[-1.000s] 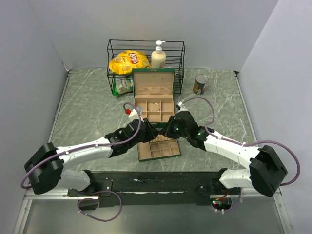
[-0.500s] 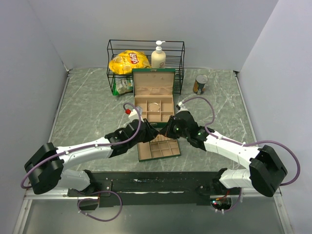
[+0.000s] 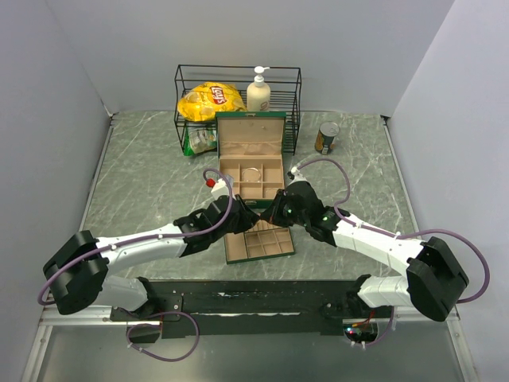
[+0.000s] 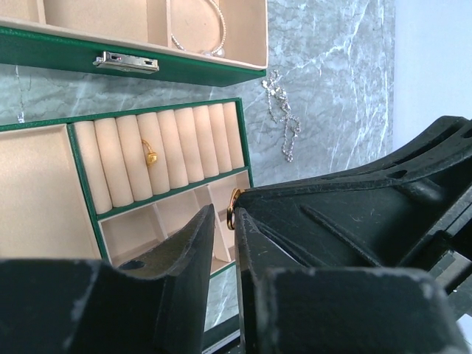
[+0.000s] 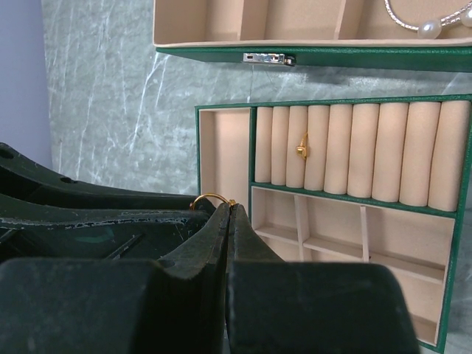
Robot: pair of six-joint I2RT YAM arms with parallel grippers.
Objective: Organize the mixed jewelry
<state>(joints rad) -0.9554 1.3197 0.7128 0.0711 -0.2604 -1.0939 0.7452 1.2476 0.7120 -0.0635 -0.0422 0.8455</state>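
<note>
Above the tray (image 3: pixel 262 248) at mid-frame, the right gripper (image 5: pixel 228 209) pinches the gold ring (image 5: pixel 212 198); the left gripper (image 4: pixel 225 215) stands narrow about it (gripping? can't tell). Seemingly a handover; next, a firm left hold.

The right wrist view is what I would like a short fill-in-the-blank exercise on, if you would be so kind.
The right gripper is shut on a small gold ____.
A second ring sits between the padded rolls of the ____.
The bracelet lies in the green ____ that has a metal clasp.
Missing words: ring; tray; box.
</note>
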